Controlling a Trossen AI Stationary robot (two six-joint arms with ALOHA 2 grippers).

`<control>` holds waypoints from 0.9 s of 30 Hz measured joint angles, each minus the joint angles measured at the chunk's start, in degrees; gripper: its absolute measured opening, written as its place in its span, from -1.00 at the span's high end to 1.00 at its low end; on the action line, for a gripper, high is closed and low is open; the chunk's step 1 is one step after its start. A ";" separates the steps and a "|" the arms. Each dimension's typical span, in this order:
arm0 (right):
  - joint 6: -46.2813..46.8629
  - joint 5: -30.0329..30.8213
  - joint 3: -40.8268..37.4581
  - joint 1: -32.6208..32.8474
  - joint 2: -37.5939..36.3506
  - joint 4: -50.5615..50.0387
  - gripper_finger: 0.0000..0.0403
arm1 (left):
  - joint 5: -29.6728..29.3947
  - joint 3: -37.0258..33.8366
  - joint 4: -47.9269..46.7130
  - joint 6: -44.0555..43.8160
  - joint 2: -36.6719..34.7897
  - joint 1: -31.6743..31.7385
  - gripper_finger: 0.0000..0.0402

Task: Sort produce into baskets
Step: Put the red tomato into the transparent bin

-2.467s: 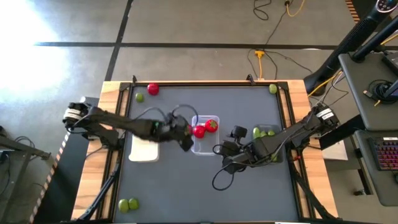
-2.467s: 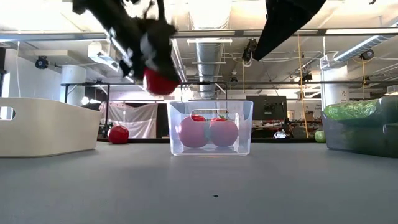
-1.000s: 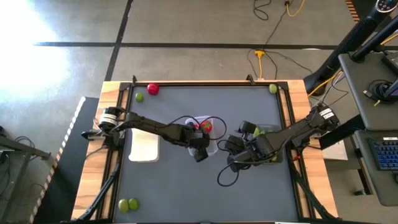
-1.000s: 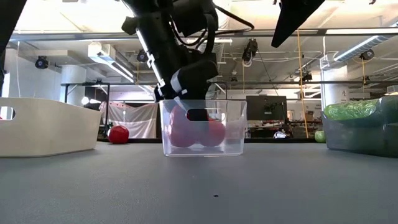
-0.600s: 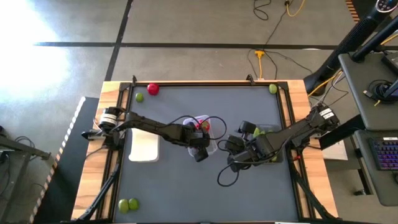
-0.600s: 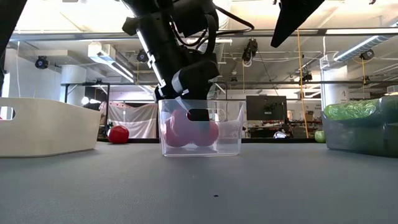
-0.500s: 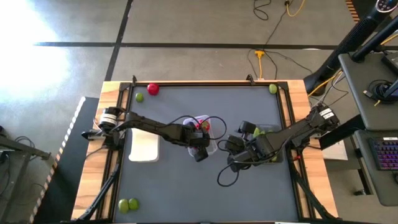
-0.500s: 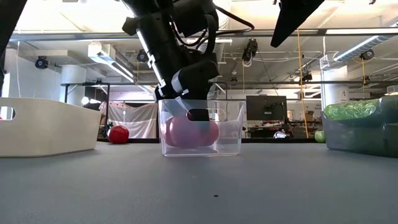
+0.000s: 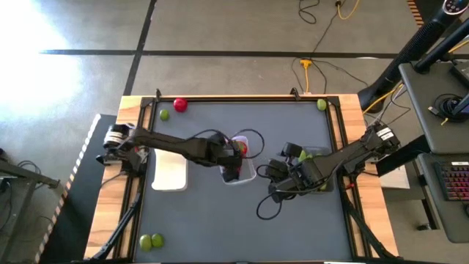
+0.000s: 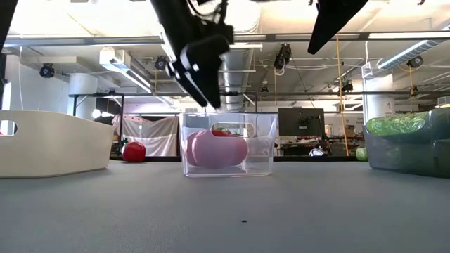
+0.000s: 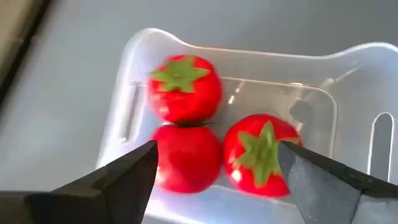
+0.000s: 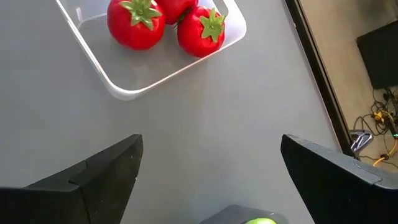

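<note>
The clear basket point(image 9: 245, 172) stands mid-table with three red fruits point(image 11: 186, 90) in it; it also shows in the low view point(image 10: 228, 151). My left gripper point(image 11: 214, 180) is open and empty, hovering just above this basket point(image 10: 207, 95). My right gripper point(image 12: 211, 180) is open and empty, up in the air to the right of the clear basket point(image 9: 270, 177). The dark grey basket point(image 9: 326, 176) at the right holds limes point(image 9: 303, 155). The white basket point(image 9: 170, 174) stands at the left. No long green pieces show.
A loose red fruit point(image 9: 180, 105) and a lime point(image 9: 164, 114) lie at the far left corner. Another lime point(image 9: 322, 105) lies at the far right, and two limes point(image 9: 150, 240) at the near left. Bare table shows along the near side.
My left gripper has risen out of the clear basket and drawn a little toward the table's far-left. The red fruits stay in the basket. My right arm has moved a little up and to the right.
</note>
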 joint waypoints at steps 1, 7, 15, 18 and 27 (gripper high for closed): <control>-0.01 -0.01 0.00 0.00 -0.03 -0.03 -0.86 | -0.60 -0.06 -1.00 -0.14 -1.29 0.02 -0.53; -0.02 0.01 -0.47 0.00 0.01 0.17 -0.86 | -8.27 -7.68 -4.67 -5.06 -10.34 2.53 -0.45; -5.26 1.48 -3.85 -0.02 0.04 7.70 -0.86 | -8.47 -20.59 -3.21 -13.79 -17.17 19.37 -0.49; -8.26 1.52 -5.25 -0.27 0.06 10.77 -0.86 | -7.97 -21.07 -2.45 -10.56 -16.34 27.55 -0.52; -11.78 3.13 -7.24 -1.69 0.08 12.74 -0.86 | 0.60 -21.46 7.55 -3.58 -12.81 50.37 -0.68</control>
